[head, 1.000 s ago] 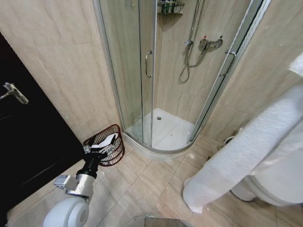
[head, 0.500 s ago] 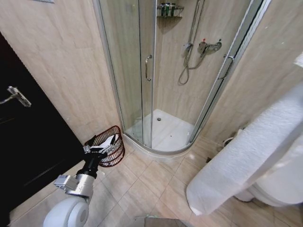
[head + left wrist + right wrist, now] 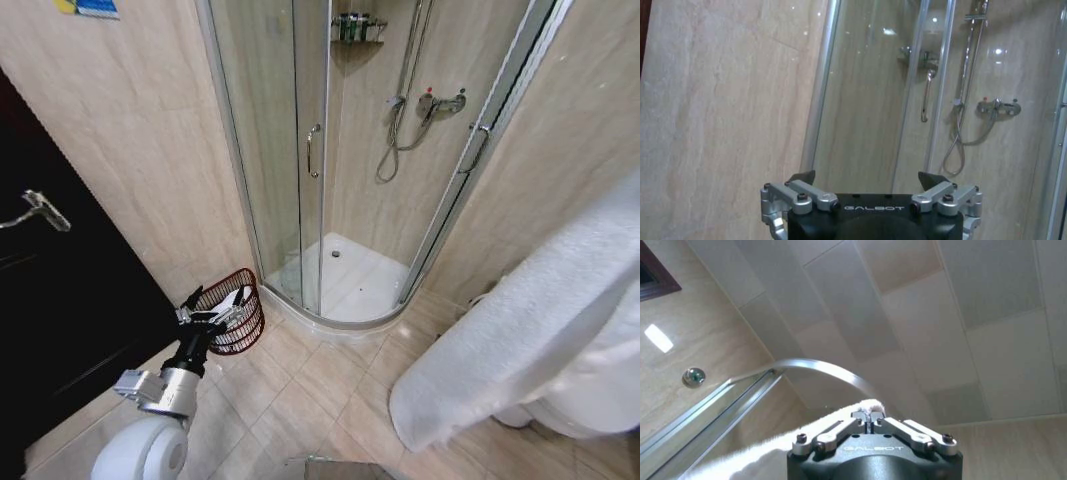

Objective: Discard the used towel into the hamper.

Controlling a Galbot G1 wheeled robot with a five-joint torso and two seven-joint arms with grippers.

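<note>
High at the right, pinching a towel [image 3: 520, 320] edge in the shut right end effector [image 3: 869, 416], soft, bulky, hanging limp well apart from the hamper [image 3: 232, 311] beside the wide-open left end effector [image 3: 213, 302].

The towel [image 3: 520, 330] is thick white terry cloth, nubbly and matt, and a fuzzy edge of it sits pinched between the metal fingertips of the right gripper [image 3: 869, 416]. That gripper's body is matt black plastic with bare silvery metal linkages and dark screws. The left gripper [image 3: 867, 179] is built alike, with dull black finger pads [image 3: 802, 176]. The hamper [image 3: 232, 308] looks like dark reddish-brown wire, though it could be wicker. Wall tiles [image 3: 140, 130] are beige, smooth and faintly glossy with a stone-like grain. The shower enclosure [image 3: 290, 150] is clear glass in polished metal frames; its hose and mixer [image 3: 440, 100] are shiny chrome. The floor tiles [image 3: 310, 380] are smooth with a satin sheen.
</note>
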